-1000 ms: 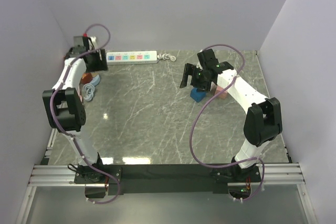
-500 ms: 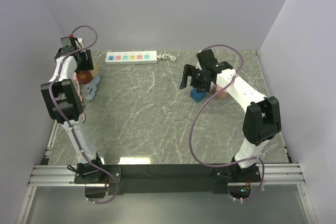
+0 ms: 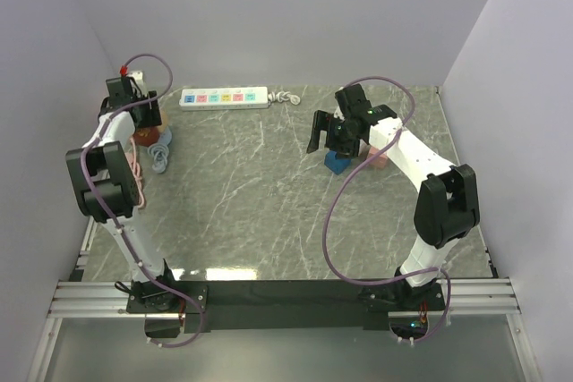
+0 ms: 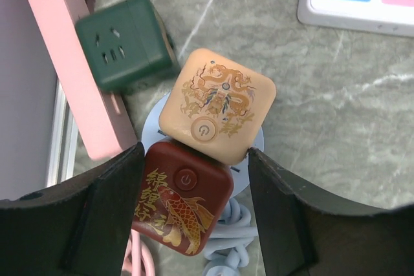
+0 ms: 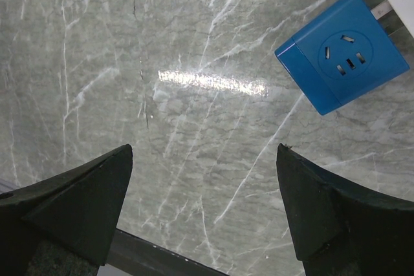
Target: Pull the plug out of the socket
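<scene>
The long white power strip (image 3: 224, 97) lies along the back edge of the worktop (image 3: 269, 212), upper left of centre in the top view. From there it is too small to tell whether a plug sits in it. The left tool (image 4: 194, 156) hovers partly open over a tan cube (image 4: 218, 105) and a red cube (image 4: 184, 201), gripping nothing; a corner of the strip shows at the upper right of its view. The right tool (image 5: 206, 150) hangs fully open, holding nothing, with a blue cube (image 5: 343, 59) at upper right.
</scene>
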Robot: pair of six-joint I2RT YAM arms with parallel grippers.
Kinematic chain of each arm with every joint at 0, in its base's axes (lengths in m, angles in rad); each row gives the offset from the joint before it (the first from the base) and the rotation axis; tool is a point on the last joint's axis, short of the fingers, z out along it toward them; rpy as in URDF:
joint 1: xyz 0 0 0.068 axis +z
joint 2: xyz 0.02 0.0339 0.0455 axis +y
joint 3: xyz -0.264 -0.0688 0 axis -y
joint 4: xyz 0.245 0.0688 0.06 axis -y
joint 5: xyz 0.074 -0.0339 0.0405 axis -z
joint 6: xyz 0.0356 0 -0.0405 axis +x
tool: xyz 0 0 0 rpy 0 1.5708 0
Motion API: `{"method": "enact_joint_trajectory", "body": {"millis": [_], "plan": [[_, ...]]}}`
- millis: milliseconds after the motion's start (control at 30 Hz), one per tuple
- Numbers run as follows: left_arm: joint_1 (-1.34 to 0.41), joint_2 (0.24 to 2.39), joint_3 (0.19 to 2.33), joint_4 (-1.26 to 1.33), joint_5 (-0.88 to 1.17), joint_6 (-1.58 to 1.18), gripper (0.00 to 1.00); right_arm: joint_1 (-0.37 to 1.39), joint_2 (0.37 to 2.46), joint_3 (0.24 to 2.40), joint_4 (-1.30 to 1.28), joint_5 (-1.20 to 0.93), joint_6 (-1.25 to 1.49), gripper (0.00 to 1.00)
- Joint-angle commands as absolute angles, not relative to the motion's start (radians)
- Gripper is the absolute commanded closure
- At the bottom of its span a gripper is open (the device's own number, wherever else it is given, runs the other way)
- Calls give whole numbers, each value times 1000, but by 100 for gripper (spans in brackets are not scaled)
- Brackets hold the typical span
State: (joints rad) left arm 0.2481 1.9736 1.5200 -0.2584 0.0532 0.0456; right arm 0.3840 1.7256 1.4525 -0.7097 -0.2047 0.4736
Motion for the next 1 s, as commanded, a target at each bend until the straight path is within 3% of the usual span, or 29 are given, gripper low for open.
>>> {"method": "enact_joint_trajectory", "body": {"millis": [0,400,667,833,967], "plan": [[239,1948,1440,-351,100,17,31,390,1724,1451,-686,-213,466,2],[109,1775,1183,-353,133,-351,32,390,1717,1433,-653,-219,491,2],[-179,1585,988,-178,138,-738,31,390,1713,1439,-653,-206,497,2],[-305,1557,980,-167,137,-840,31,393,1706,1439,-649,-218,489,2],[-307,1491,1009,-189,63,-833,30,409,1700,1457,-638,-274,437,2]]}}
